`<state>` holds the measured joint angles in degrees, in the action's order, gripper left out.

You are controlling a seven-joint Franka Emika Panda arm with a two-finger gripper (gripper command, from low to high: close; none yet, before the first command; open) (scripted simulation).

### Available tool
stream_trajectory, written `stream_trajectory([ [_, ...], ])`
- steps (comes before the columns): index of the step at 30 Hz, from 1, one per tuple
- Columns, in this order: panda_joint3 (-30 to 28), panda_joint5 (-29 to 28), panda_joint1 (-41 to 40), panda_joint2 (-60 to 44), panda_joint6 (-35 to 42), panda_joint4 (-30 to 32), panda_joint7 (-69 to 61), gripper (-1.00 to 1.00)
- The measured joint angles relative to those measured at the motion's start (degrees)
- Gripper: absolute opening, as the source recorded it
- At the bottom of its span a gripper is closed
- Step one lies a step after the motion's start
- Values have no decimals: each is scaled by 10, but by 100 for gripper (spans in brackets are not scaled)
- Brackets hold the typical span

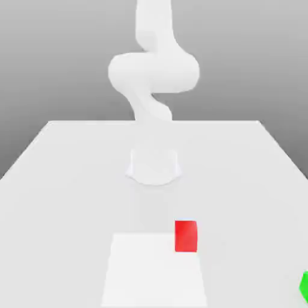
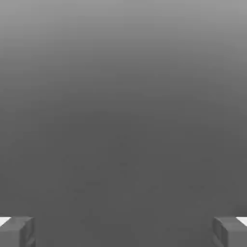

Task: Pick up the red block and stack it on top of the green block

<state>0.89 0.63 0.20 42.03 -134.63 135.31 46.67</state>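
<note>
Here, a white robot arm [image 1: 153, 78] rises from a round base [image 1: 154, 165] at the middle of a flat, pale grey table [image 1: 60, 180]. In the hand view the gripper [image 2: 123, 231] shows as two grey fingertips [image 2: 17, 231] at opposite edges of the picture, standing wide apart with nothing between them; beyond them is plain grey, with no block in sight.

A small, solid red block [image 1: 186, 236] sits on the table in front of the base, nearer the camera and a little toward the exterior view's right. It touches the upper right corner of a brighter white square patch [image 1: 153, 271] on the table. It appears slightly taller than wide, so any long axis cannot be told.

A bright green block [image 1: 304, 286] lies at the exterior view's right edge, cut off by the frame, nearer the camera than the red one and well apart from it.

By my judgement, the task is not yet begun: the hand must travel out from the base and down toward the red block.

The table is bare and smooth, with free room all around both blocks.
</note>
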Motion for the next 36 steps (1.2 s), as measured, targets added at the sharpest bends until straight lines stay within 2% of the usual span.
stream_trajectory([
  [12, 52, 22, 22, -225, -165, 198, 61, 0],
  [17, 78, 17, 31, -349, -253, 287, 100, 0],
  [21, 67, -29, 37, -453, -336, 295, 141, 0],
  [24, 32, -65, 63, -516, -389, 287, 168, 0],
  [25, 23, -70, 71, -530, -401, 285, 172, -100],
  [32, 23, -72, 71, -530, -401, 285, 174, -100],
  [36, 48, -29, 58, -460, -341, 295, 142, -100],
])
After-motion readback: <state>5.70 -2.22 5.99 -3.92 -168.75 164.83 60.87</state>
